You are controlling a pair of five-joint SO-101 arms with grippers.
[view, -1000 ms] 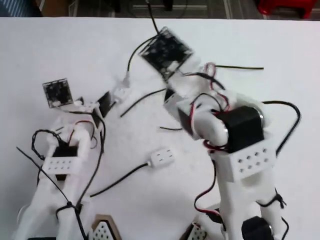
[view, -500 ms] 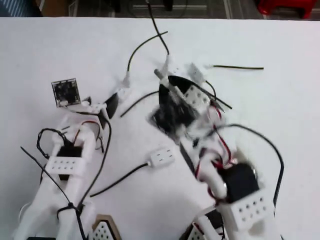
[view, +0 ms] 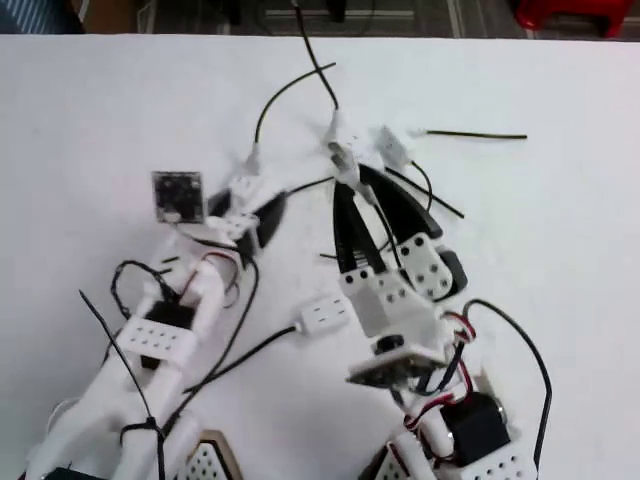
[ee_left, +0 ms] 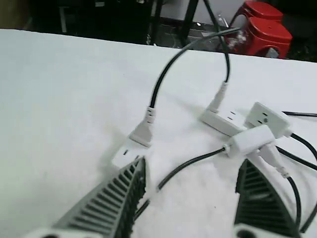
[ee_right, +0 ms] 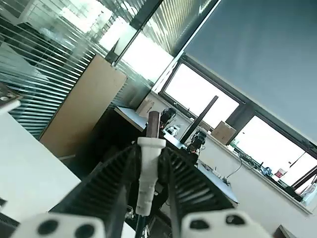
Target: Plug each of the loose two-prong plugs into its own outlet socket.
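- A socket [view: 325,313] lies mid-surface, nearest the arms.
- Left tool [ee_left: 193,163] gapes wide, empty, beside a cord end [ee_left: 142,133].
- Right tool [ee_right: 148,148] clamps a plug [ee_right: 147,181] past mid-surface; seemingly mid-carry, its prongs next need lining up with a socket's slots.

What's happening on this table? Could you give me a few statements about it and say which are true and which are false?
1. The right gripper is clamped on a white plug. True.
2. The left gripper is shut on a plug. False: its fingers stand wide apart, and a plug with a black cord lies on the table ahead of them.
3. A white outlet socket on a black cord lies on the table between the two arms. True.
4. The table is black. False: the table is white, and only the cords are black.
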